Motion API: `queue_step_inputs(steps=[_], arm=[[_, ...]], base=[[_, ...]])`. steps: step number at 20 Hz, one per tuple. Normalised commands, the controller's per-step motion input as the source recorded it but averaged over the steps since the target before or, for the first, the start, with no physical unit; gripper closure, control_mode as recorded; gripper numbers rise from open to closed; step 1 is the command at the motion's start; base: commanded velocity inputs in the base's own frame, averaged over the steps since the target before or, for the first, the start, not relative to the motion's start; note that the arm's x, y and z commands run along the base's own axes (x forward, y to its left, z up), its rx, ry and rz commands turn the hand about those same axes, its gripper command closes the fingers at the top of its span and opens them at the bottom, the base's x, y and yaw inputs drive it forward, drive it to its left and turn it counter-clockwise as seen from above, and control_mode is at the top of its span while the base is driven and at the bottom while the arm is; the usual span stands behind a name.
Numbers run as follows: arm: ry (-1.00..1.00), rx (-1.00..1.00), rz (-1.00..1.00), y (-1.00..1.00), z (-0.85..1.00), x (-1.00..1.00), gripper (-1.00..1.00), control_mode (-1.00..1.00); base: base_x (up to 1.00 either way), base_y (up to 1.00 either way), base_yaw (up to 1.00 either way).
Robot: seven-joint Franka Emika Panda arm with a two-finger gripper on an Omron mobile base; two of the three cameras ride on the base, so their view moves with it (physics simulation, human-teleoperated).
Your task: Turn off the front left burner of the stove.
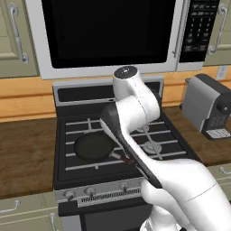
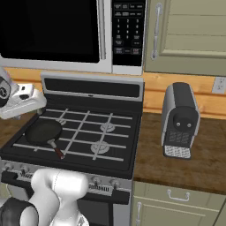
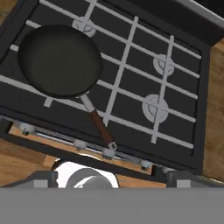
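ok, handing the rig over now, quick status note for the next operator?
End effector: it sits high over the stove, and whether it is open or shut cannot be told.
Job's things: a black frying pan sits on the front left burner, its reddish handle pointing toward the front knob strip.
Done: nothing yet; the arm is not touching any knob.
Left: bring the end effector down to the silver knob strip, find the front left burner's knob (probably toward the left end, but unconfirmed) and turn it off. Mind the pan handle pointing toward the strip.
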Motion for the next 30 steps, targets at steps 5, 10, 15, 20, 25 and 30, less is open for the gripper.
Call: queue_step_inputs(steps=[5,10,15,20,25,30], arm=[[0.0,-0.42,0.22,1.0,-0.31,-0.74,-1.0,-1.0],[0.0,-0.48,0.29,1.0,-0.43,-0.54,-1.0,-1.0],[0.04,-0.57,0.45,0.81,-0.77,-0.36,-1.0,-1.0],[0.06,-0.61,0.48,0.36,-0.73,-0.05,-1.0,-1.0],[0.14,-0.55,0.4,0.11,-0.68,0.0,-1.0,-1.0],[0.14,-0.4,0.27,0.02,-0.58,0.04,-1.0,-1.0]], base=[[0.0,0.0,0.0],[0.0,0.0,0.0],[0.0,0.0,0.0],[0.0,0.0,0.0],[0.0,0.0,0.0],[0.0,0.0,0.0]])
